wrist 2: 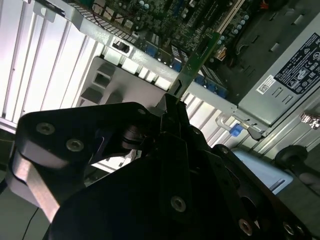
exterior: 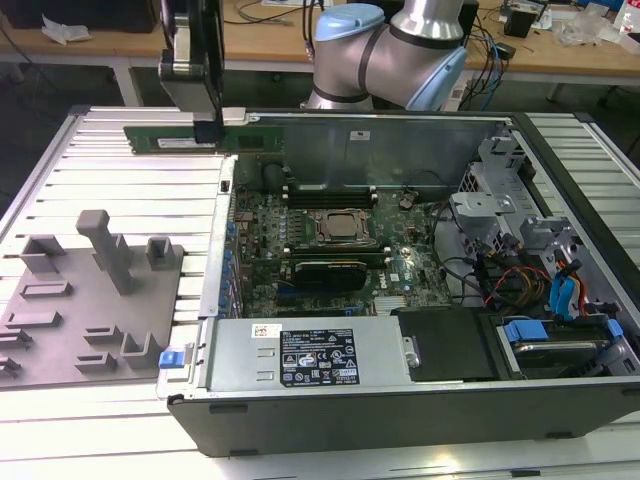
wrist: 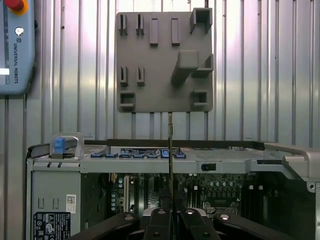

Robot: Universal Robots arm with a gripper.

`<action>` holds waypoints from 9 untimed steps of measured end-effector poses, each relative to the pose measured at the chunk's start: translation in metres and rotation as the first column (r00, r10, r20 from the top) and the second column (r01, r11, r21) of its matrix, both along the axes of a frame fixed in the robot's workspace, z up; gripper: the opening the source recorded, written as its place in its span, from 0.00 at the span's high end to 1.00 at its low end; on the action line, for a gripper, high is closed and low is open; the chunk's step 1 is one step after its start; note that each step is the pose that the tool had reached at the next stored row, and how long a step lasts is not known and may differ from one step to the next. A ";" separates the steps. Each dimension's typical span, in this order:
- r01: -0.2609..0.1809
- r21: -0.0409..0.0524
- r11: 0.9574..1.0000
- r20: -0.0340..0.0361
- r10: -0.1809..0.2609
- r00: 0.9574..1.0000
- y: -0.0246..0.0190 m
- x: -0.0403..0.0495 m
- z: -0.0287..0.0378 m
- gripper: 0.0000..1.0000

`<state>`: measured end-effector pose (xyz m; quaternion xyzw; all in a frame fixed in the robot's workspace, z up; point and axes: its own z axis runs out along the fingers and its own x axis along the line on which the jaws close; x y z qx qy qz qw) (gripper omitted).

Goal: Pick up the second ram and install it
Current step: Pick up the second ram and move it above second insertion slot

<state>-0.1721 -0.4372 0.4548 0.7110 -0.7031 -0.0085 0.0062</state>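
The claw [exterior: 208, 130] pinches the second ram [exterior: 255, 136] and holds it in the air just above one edge of the open computer case [exterior: 400, 410], so the pick-up looks done, and putting it in calls for lining it straight over one of the long slots [exterior: 330, 188] inside the case.

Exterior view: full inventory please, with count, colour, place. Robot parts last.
ram stick: 1, green, held above the table, off the case's far corner
computer case: 1, black, open, on the table
motherboard: 1, green, inside the case
card: 1, black, on the motherboard
power supply: 1, grey, along the case's near side
tray: 1, grey, on the exterior view's left of the case
table: 1, silver slats, under everything
arm: 1, silver and light blue, behind the case
jaws: 1 pair, black, shut on the ram stick
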 end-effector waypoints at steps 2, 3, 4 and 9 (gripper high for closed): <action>0.000 0.000 1.000 0.000 0.000 1.000 0.0000 0.0071 -0.0008 0.87; 0.000 0.000 1.000 0.000 0.000 1.000 0.0000 0.0095 -0.0014 0.87; 0.000 0.000 1.000 -0.001 0.000 1.000 0.0000 0.0115 -0.0019 0.87; 0.001 0.033 0.999 -0.003 -0.001 1.000 0.0001 0.0240 -0.0070 0.87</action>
